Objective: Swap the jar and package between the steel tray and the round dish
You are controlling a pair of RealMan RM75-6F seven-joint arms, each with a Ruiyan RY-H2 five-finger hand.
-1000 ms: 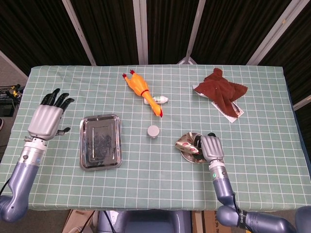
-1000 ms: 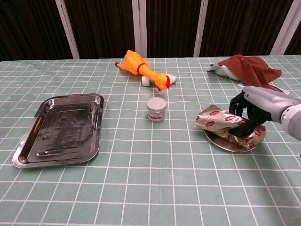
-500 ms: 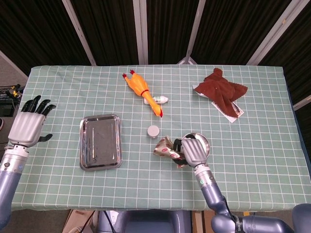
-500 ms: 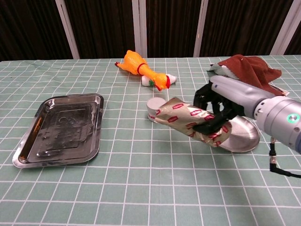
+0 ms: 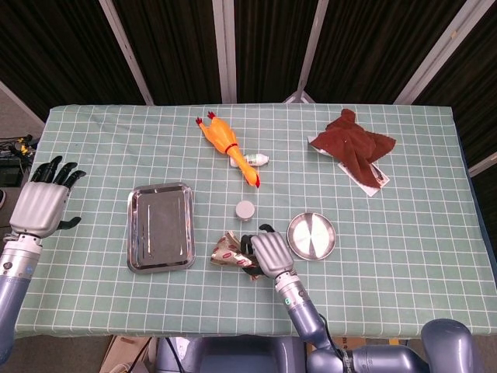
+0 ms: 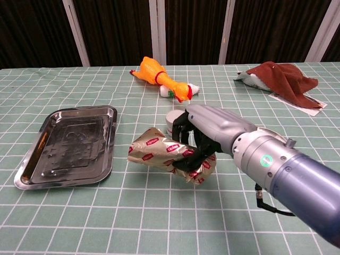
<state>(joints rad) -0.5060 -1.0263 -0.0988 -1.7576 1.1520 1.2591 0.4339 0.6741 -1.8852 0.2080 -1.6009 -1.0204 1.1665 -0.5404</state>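
— What's on your left side?

— My left hand (image 5: 43, 208) hangs off the table's left edge, fingers apart, holding nothing. Next comes the steel tray (image 5: 161, 226), bare.

— And the package?

— The package (image 6: 167, 153) is in my right hand (image 6: 204, 135), held above the cloth between tray and round dish (image 5: 312, 236). It looks light, crinkly and soft, likely slippery foil, so I judge mid-body the right place to wrap around. My fingers curl about its right half, palm down, forearm reaching in from the right.

— The jar?

— The jar (image 5: 245, 210) stands on the cloth, just behind the package.
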